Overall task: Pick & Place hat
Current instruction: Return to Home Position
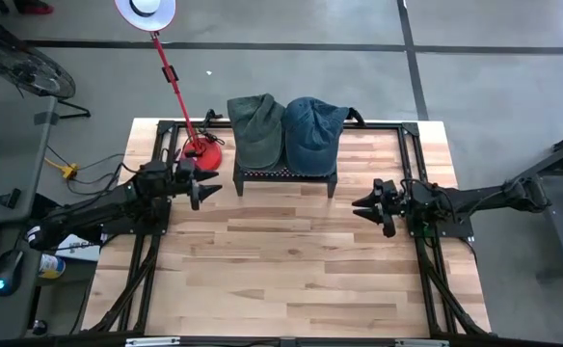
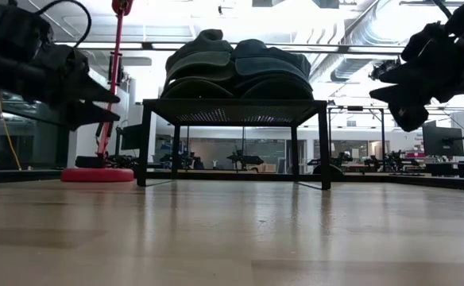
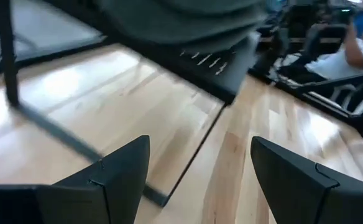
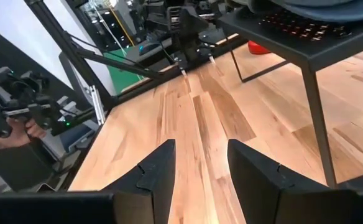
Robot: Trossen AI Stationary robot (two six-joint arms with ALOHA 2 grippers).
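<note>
Hovering above the table [image 1: 291,280] near its left edge, the left gripper [image 1: 207,190] has its jaws spread wide with nothing between them. It points toward the shelf [image 1: 286,175], with a red round base [image 1: 202,149] just beyond it by the far-left corner.

The shelf stands at the middle of the table's far edge and carries all the caps. The gray caps [image 1: 257,130] are piled on its left half and the blue caps [image 1: 312,130] on its right half, and the two piles touch.

The caps look like soft cloth, so they are probably light, floppy in the crown and stiffer only at the brim. Pinching the brim or a fold of the top crown seems the surest hold. A deeper grip would likely drag along the cap underneath.

Near the table's right edge, the right gripper [image 1: 363,207] hangs above the wood and faces the shelf. Its jaws are parted and hold nothing.
</note>
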